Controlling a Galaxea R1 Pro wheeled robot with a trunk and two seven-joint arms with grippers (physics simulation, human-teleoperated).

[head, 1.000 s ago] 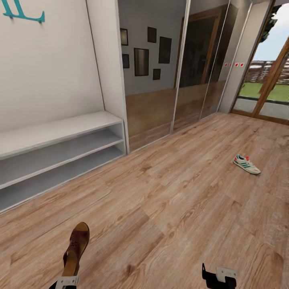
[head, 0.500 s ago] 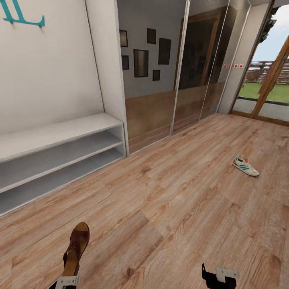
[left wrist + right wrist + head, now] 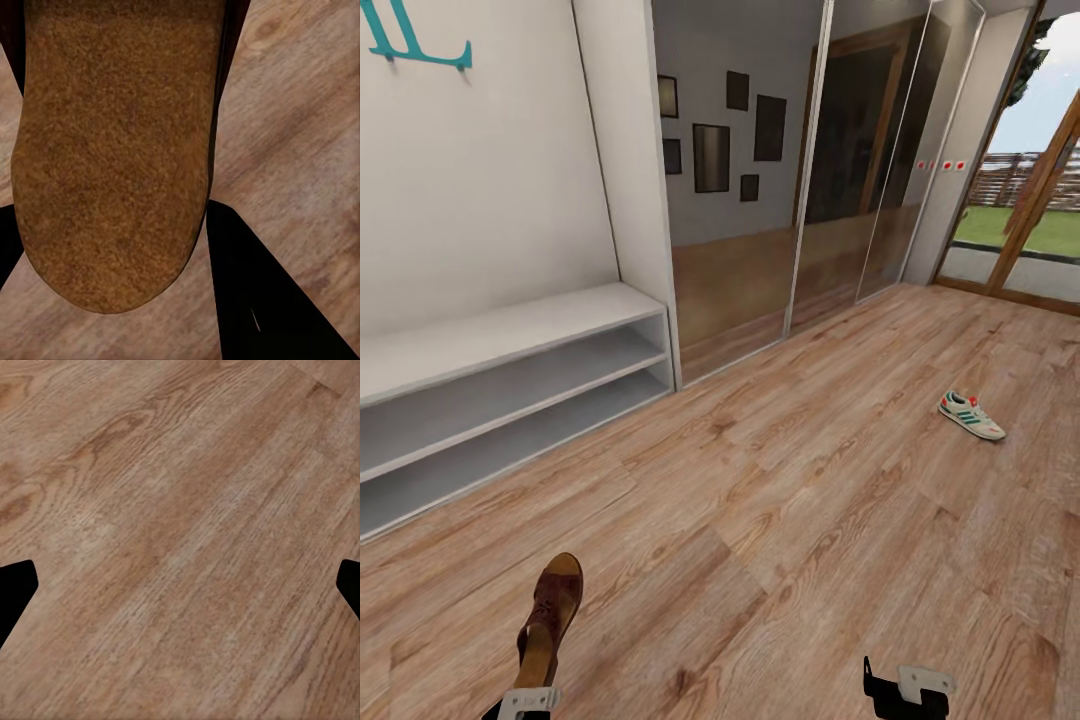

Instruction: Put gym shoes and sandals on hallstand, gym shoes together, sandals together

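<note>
sandal (image 3: 550, 615) at the lower left of the head view, gripped by the left gripper (image 3: 527, 700), which is cut off by the frame's bottom edge; its fingers (image 3: 255, 300) are clamped against the tan footbed. right gripper (image 3: 905, 690), lower right, spread wide with nothing between its tips, above bare corridor floor (image 3: 780, 520). gym shoe (image 3: 971, 415) lies mid right. hallstand (image 3: 510, 370) stands at left.

Brown sandal (image 3: 550, 610), white-and-teal gym shoe (image 3: 971, 415), wood-grain floor (image 3: 780, 520), white hallstand (image 3: 510, 330)
</note>
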